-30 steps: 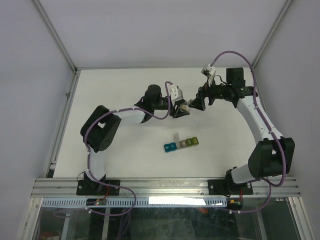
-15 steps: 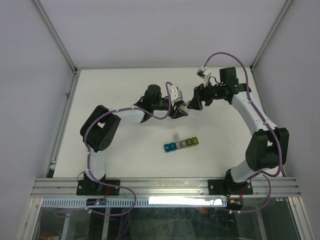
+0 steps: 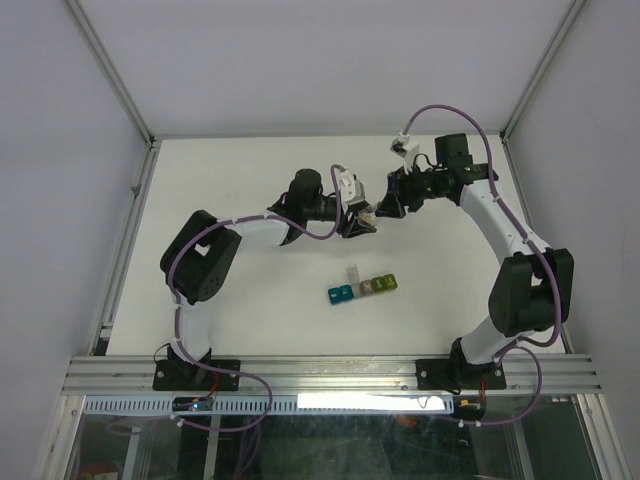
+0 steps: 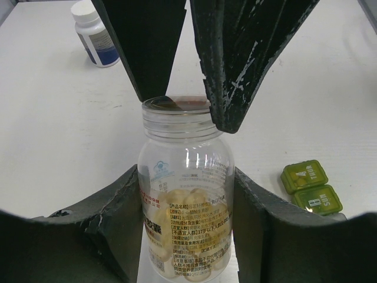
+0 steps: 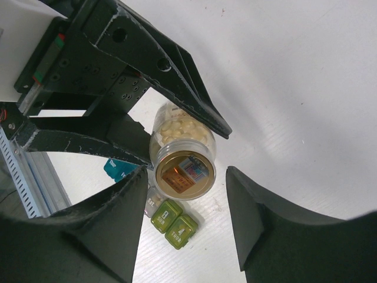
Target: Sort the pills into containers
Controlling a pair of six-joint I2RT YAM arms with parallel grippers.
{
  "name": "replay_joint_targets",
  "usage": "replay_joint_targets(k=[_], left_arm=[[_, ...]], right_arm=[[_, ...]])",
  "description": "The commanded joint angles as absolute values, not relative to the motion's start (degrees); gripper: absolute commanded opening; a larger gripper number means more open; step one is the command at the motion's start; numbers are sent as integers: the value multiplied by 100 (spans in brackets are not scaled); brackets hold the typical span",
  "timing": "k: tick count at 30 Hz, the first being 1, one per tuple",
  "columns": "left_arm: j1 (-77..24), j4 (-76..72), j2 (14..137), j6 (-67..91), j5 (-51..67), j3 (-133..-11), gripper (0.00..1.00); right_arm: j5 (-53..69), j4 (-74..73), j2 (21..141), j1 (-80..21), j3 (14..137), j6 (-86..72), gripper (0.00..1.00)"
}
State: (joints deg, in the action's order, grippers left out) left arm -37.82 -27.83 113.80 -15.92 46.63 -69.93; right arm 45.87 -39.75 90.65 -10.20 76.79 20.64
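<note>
Straddling clear bottle (image 5: pixel 181 159): right claw (image 5: pixel 184 174).

My left gripper (image 3: pixel 362 224) holds a bottle (image 4: pixel 185 147) with pills (image 4: pixel 187 203) in it above the middle of the table (image 3: pixel 230 180); my right gripper (image 3: pixel 386 208) straddles its mouth. The pill box (image 3: pixel 362 288) lies on the table nearer my bases. A second bottle (image 4: pixel 94 32) stands on the table, well apart.

The left arm (image 3: pixel 215 262) and right arm (image 3: pixel 512 235) have glossy white link shells between bulky black joint housings, and each trails a looping purple cable (image 3: pixel 478 113). A small white camera block (image 3: pixel 349 184) sits at each wrist. The left pincer (image 3: pixel 364 222) is matte black with round screw holes. The right pincer (image 3: pixel 386 208) has black fingers (image 4: pixel 235 65) with whitish scuffs.
</note>
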Motion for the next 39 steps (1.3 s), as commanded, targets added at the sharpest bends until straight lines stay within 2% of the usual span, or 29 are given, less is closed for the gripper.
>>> replay_joint_targets(k=[1,5,10,13,19,23,25,27,29,30,31,33,34,37,39], left_arm=[[-3803,-2936,11162,-1764,4886,-7207,0],[-3802,-2935,11162,-1764,4871,-7207,0],[-3805,-2938,11146,-1767,4872,-7204,0],[-3798,-2892,11133,-1818,4931,-7185,0],[-3741,-2563,11136,-2040,5438,-7251,0],[-3701,-2462,11161,-2112,5735,-7275,0],[-3690,-2428,11178,-2112,5780,-7294,0],[-3691,-2414,11178,-2126,5792,-7295,0],[-3683,-2416,11170,-2127,5797,-7291,0],[-3683,-2417,11164,-2127,5793,-7287,0],[-3683,-2417,11163,-2126,5792,-7286,0],[-3675,-2418,11145,-2127,5776,-7278,0],[-3674,-2436,11135,-2127,5768,-7263,0],[-3674,-2547,11089,-2107,5712,-7192,0],[-3673,-2683,11068,-2050,5669,-7137,0]], right_arm=[[4666,-4010,9108,-1088,7966,2079,58],[4644,-4055,9153,-1115,7988,2123,53],[4636,-4177,9167,-1125,8034,2265,29],[4687,-4371,9152,-1125,8105,2613,18],[4769,-4937,8913,-1294,8014,5288,0],[4967,-6056,8815,-1384,8119,8587,0],[4797,-6061,8792,-1381,8123,9242,0],[4730,-5960,8826,-1380,8210,9198,0],[4799,-5715,8816,-1381,8218,8726,7],[4865,-5525,8757,-1380,8154,8431,19],[4929,-5324,8679,-1384,8064,8087,38],[4944,-4895,8516,-1380,7942,7170,83],[4869,-4789,8473,-1376,7964,6660,96],[4792,-4550,8320,-1224,8109,5186,99],[5296,-4246,8140,-905,7981,3988,99]])
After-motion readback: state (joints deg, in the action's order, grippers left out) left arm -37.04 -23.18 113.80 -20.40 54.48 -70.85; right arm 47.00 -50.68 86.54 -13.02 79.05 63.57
